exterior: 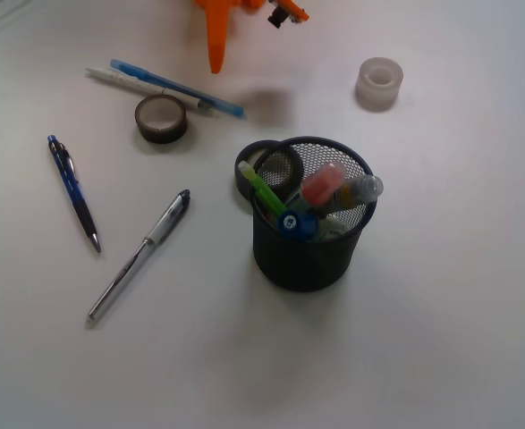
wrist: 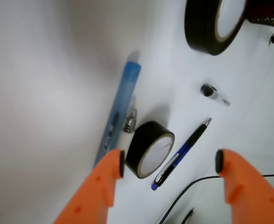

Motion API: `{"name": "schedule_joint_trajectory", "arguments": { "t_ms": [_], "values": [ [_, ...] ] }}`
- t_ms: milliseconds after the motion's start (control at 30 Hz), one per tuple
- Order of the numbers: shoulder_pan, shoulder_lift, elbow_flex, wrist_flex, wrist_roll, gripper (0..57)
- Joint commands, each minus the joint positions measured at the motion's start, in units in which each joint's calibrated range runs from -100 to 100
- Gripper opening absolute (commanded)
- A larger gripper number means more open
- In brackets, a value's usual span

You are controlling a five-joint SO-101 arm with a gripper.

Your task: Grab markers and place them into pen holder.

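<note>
The black mesh pen holder (exterior: 309, 255) stands mid-table. Three markers lean inside it: a pink-capped one (exterior: 323, 183), a clear-capped one (exterior: 362, 189) and a blue-capped one (exterior: 292, 222), beside a slim green pencil (exterior: 262, 190). My orange gripper (exterior: 249, 36) hangs at the top edge of the front view, well behind the holder. In the wrist view the gripper (wrist: 169, 162) is open and holds nothing. Only a corner of the holder (wrist: 267, 11) shows there, at the top right.
A brown tape roll (exterior: 162, 119) (wrist: 148, 149) and a dark blue pen (exterior: 74, 192) (wrist: 181, 151) lie under the jaws. A light blue pen (exterior: 177, 88) (wrist: 118, 112), white pen (exterior: 119, 79), silver pen (exterior: 141, 253), black tape roll (exterior: 266, 165) (wrist: 214, 23) and whitish roll (exterior: 379, 83) lie around.
</note>
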Motion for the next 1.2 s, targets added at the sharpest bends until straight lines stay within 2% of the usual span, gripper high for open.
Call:
{"name": "schedule_joint_trajectory", "arguments": {
  "t_ms": [0,1167],
  "values": [
    [-0.23,-0.73,-0.31,0.13,0.05,22.5],
    [-0.23,-0.73,-0.85,-0.05,0.05,22.6]
  ]
}}
